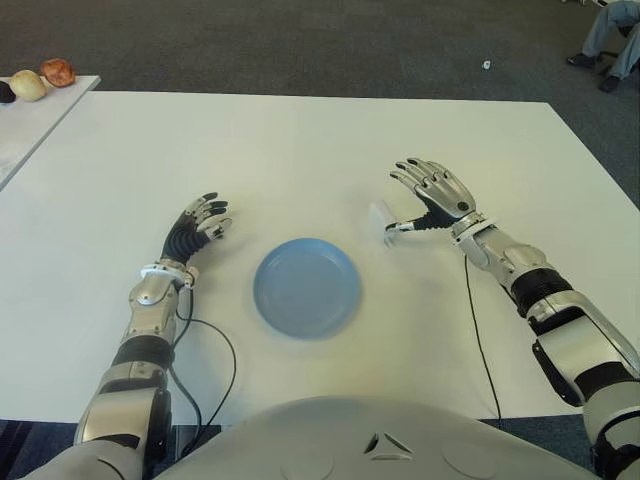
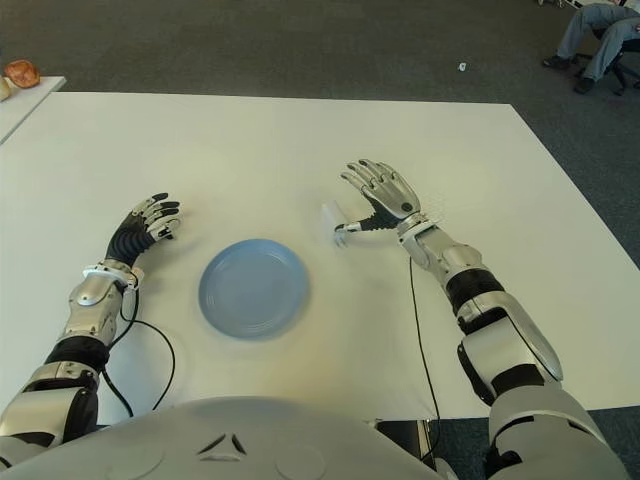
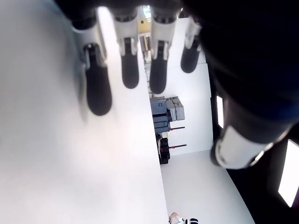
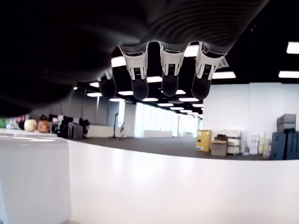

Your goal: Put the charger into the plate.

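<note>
A small white charger stands on the white table, to the right of the empty blue plate. My right hand is just right of the charger, fingers spread wide and thumb tip beside it, with nothing grasped. Its own wrist view shows straight fingers over bare table and does not show the charger. My left hand shows left of the plate with fingers loosely extended and nothing in it.
A second table at the far left carries round fruit-like items. Black cables trail from both forearms toward the front edge. A seated person's legs show at the far right on the carpet.
</note>
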Robot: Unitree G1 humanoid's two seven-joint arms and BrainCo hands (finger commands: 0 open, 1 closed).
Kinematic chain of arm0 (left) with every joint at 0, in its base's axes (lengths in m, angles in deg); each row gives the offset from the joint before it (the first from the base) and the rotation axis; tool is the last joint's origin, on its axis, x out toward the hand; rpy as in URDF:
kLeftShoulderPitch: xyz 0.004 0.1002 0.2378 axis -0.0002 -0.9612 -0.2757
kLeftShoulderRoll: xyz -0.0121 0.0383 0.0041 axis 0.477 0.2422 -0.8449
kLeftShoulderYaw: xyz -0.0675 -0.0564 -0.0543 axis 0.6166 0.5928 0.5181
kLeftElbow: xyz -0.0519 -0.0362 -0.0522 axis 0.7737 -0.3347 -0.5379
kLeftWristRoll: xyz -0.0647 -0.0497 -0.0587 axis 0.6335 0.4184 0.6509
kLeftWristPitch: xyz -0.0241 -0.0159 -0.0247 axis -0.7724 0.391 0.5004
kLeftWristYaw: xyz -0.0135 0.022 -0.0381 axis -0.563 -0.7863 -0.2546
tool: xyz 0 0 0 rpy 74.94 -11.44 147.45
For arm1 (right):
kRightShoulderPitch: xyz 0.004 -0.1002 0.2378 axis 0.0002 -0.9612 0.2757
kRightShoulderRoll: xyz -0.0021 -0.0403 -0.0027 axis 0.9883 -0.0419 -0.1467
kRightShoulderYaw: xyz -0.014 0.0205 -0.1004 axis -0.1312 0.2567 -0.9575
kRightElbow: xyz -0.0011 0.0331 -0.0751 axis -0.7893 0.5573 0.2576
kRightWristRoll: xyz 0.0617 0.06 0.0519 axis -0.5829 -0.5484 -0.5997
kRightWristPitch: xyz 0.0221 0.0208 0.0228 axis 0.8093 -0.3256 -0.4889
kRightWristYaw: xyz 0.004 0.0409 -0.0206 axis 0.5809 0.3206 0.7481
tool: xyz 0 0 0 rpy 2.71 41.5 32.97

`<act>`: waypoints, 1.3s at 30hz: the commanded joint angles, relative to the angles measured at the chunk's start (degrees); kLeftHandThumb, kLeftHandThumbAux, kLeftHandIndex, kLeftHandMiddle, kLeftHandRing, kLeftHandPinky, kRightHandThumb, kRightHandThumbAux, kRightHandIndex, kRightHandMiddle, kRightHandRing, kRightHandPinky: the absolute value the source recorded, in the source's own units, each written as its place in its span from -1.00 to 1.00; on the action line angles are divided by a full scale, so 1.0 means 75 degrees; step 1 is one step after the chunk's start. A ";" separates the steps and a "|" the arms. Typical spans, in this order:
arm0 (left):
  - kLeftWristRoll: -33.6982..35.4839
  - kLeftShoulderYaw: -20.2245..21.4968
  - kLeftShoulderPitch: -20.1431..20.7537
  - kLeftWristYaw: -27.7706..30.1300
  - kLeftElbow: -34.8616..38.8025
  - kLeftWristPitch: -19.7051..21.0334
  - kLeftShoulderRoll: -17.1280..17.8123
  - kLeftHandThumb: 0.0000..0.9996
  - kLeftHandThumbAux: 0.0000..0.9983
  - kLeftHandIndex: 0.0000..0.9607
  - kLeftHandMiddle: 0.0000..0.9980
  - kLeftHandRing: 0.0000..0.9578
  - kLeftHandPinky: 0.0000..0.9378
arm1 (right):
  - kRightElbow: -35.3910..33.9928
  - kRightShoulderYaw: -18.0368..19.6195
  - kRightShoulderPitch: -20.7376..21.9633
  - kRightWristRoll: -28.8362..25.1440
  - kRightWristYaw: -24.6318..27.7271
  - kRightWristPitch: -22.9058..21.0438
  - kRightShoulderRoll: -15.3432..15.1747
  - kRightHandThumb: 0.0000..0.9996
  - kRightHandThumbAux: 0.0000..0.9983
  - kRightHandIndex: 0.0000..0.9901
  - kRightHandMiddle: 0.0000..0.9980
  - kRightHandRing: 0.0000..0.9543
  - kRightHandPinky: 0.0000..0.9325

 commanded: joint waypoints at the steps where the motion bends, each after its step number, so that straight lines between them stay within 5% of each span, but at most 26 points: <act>1: -0.0123 -0.0096 -0.0311 -0.0042 -0.0167 0.0475 -0.0119 -0.87 0.39 -0.70 -0.55 -0.60 -0.67 | -0.0159 0.0091 -0.0099 -0.0321 0.0156 -0.0030 0.0311 -0.31 -0.35 -1.00 -1.00 -1.00 -1.00; 9: -0.0174 -0.0138 -0.0357 -0.0100 -0.0012 0.0488 -0.0135 -0.89 0.37 -0.69 -0.55 -0.60 -0.67 | -0.0451 0.0148 -0.0277 -0.0478 0.0251 -0.0124 0.0406 -0.59 -0.15 -1.00 -1.00 -1.00 -1.00; 17: -0.0206 -0.0212 -0.0305 -0.0128 -0.0055 0.0511 -0.0112 -0.91 0.36 -0.69 -0.54 -0.59 -0.65 | -0.0629 0.0153 -0.0378 -0.0563 0.0365 -0.0090 0.0410 -0.64 -0.15 -1.00 -1.00 -1.00 -1.00; 39: 0.0245 -0.0035 -0.0335 0.0113 0.0108 0.0739 -0.0254 -0.84 0.41 -0.66 -0.52 -0.57 -0.61 | -0.0445 -0.0321 -0.0075 -0.0345 0.1172 0.0257 0.0615 -0.43 -0.17 -1.00 -1.00 -1.00 -1.00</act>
